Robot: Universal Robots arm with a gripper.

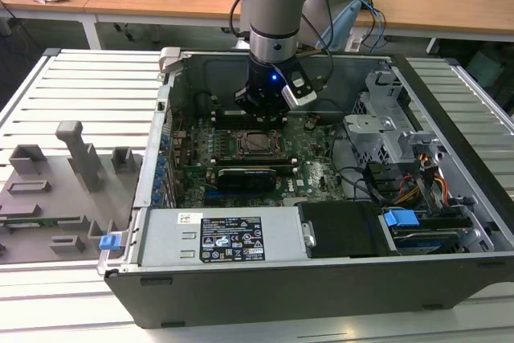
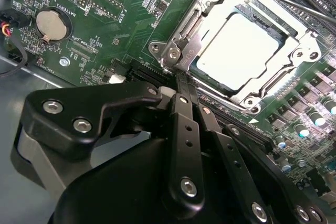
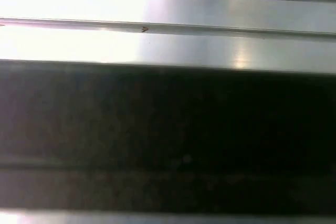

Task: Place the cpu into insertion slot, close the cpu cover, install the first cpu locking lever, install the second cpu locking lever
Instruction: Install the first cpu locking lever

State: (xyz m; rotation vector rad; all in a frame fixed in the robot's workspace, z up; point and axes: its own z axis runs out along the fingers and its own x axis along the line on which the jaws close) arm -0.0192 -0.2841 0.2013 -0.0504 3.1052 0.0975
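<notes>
Cpu sits in socket under cpu cover; hand just beside cover.

Silver-grey cpu under shiny silver cpu cover, green motherboard, black claw.

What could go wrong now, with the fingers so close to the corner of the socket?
1. The fingers of the gripper meet at the corner of the cpu cover; a slip could scrape the motherboard beside it.
2. The cpu lies under the cover's window; uneven pressure here might shift the frame against it.
3. A thin metal lever runs along the far edge and could spring if left unlatched.
</notes>
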